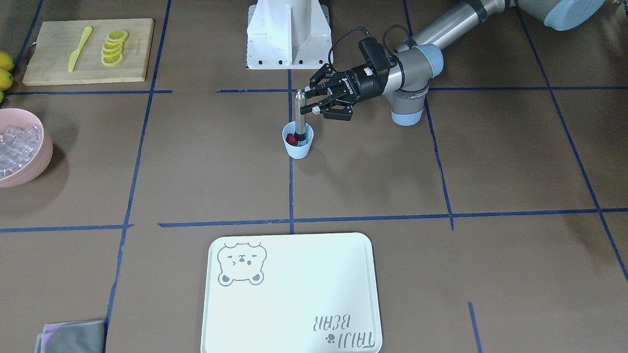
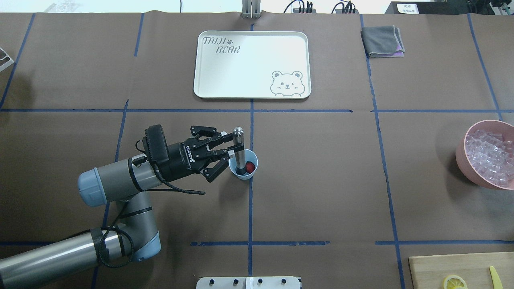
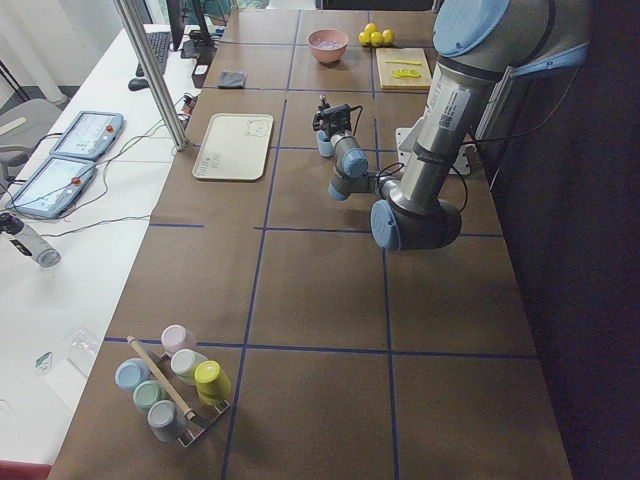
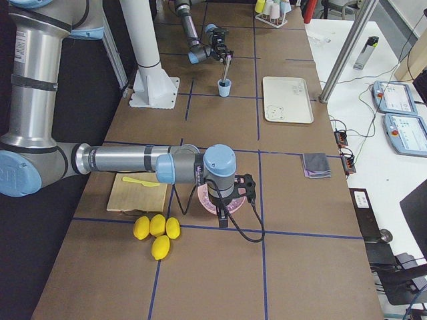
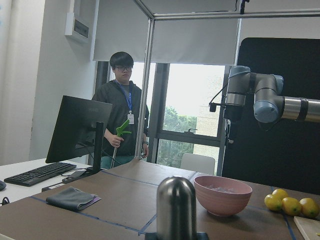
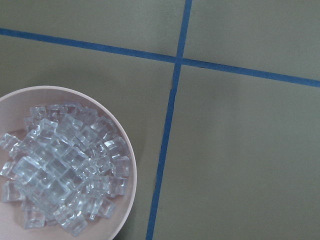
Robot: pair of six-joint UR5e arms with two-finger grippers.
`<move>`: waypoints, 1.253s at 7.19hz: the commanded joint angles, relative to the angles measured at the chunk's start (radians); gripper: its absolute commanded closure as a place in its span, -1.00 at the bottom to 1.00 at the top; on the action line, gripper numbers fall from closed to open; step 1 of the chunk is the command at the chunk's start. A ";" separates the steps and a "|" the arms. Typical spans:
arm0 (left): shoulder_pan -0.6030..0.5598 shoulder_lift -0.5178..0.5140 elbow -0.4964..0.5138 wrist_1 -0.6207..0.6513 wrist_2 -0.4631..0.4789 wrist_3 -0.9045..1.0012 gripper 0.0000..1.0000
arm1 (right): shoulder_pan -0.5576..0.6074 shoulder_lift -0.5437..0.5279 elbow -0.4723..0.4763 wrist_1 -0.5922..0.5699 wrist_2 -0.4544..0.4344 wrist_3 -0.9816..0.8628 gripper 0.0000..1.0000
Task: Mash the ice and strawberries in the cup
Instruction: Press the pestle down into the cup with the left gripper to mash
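Brown paper crossed by blue tape lines covers the surface (image 2: 321, 180). Near its middle the cup (image 2: 243, 176) stands upright on a tape line. The strawberry (image 2: 250, 167) lies inside it, on the robot's right side, just beside the foot of a metal muddler (image 2: 239, 148). The muddler stands nearly upright in the cup, with its rounded top well above the rim.

The left pincer (image 2: 230, 147) reaches in level from the robot's left with its fingers closed on the muddler. Its tips sit at either side of the muddler's upper shaft, pressed against it. The left wrist view shows the muddler's dome at bottom centre and a person (image 5: 121, 115) standing by a window beyond.

The ice (image 2: 492, 154) fills a pink bowl (image 2: 461, 160) at the robot's right edge of the surface, well apart from the cup. The right pincer (image 4: 222, 217) hangs beside this bowl, past its outer side, pointing down. It shows in the side views and is spread wide open. Its wrist camera looks straight down, with the ice in view.

Across from the robot lies a pale tray (image 2: 249, 64) with a bear print, and a grey cloth (image 2: 381, 41) lies to its right. Near the bowl, a wooden board (image 1: 88, 51) carries lemon slices (image 1: 114, 46) and a yellow knife (image 1: 80, 48). Four lemons (image 4: 155, 233) lie just beside the board.
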 commanded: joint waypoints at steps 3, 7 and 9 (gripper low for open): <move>-0.008 -0.016 -0.015 0.001 0.000 -0.004 1.00 | 0.000 0.000 0.000 0.000 -0.002 -0.002 -1.00; -0.098 -0.003 -0.097 0.097 -0.012 -0.128 1.00 | 0.000 0.002 0.000 0.000 -0.002 -0.002 -1.00; -0.106 0.026 -0.279 0.400 -0.009 -0.135 1.00 | 0.000 0.002 0.001 0.002 0.000 -0.002 -1.00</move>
